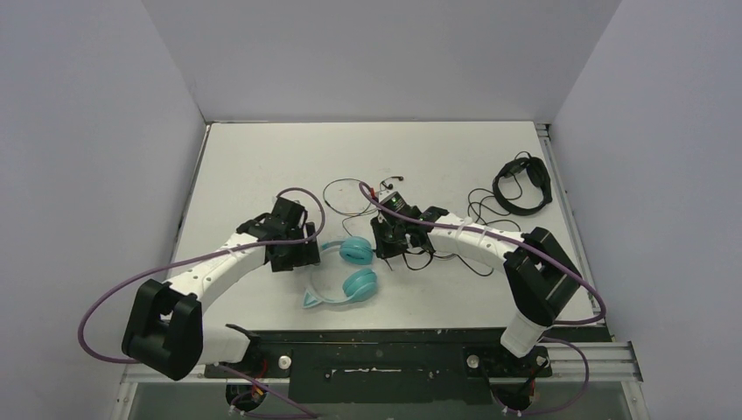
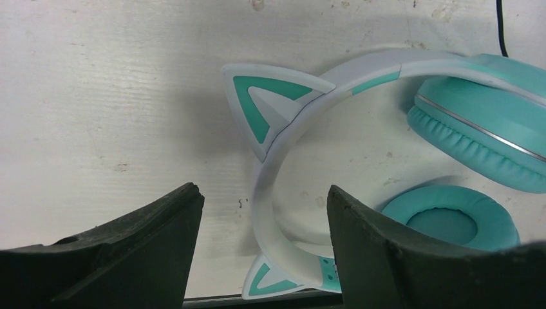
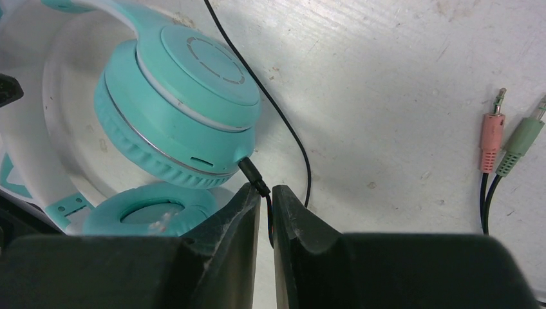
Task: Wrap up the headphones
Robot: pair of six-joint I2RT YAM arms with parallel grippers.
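Observation:
The teal headphones (image 1: 353, 268) lie mid-table, two round teal ear cups and a pale headband with cat-ear points (image 2: 270, 109). My left gripper (image 2: 264, 199) is open, its jaws astride the headband (image 2: 273, 212) just above it, touching nothing; in the top view it (image 1: 302, 249) sits left of the cups. My right gripper (image 3: 265, 193) is shut on the thin black cable (image 3: 283, 122) right where it leaves the upper ear cup (image 3: 177, 106). In the top view it (image 1: 389, 245) is right of the cups.
All-black headphones (image 1: 522, 184) with a black cable lie at the far right. Loose cable loops (image 1: 346, 194) lie behind the teal pair. Pink and green audio plugs (image 3: 508, 138) rest on the table to my right gripper's right.

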